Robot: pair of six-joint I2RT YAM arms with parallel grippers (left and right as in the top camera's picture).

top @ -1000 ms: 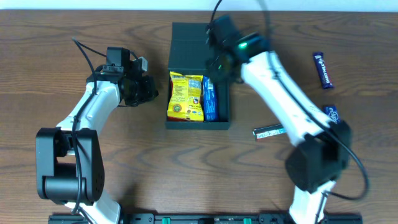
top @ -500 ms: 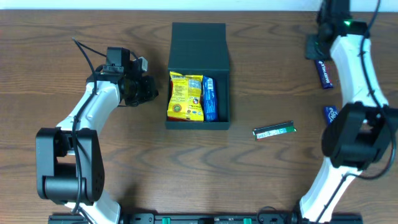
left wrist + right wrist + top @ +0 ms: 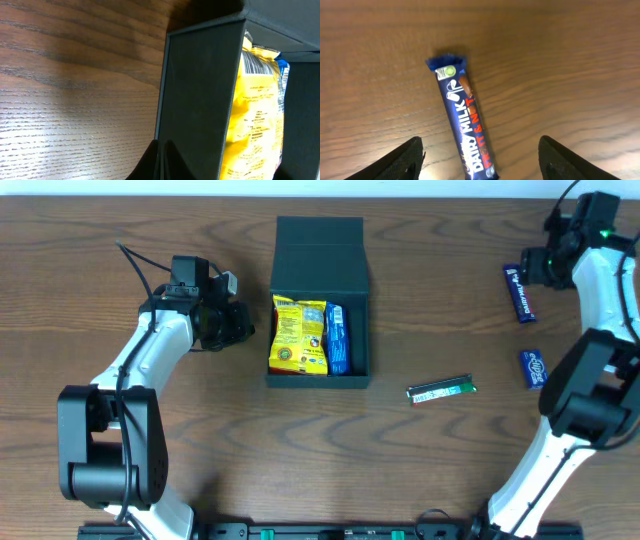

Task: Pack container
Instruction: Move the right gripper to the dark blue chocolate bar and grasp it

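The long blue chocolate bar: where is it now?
In the overhead view the chocolate bar lies at the far right of the table, under the open right gripper, well apart from the container.

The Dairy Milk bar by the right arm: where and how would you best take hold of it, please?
Across its narrow width at mid-length, from straight above. The Dairy Milk bar lies flat on the table, slim, bare wood along both long edges; the open right tool hangs over it.
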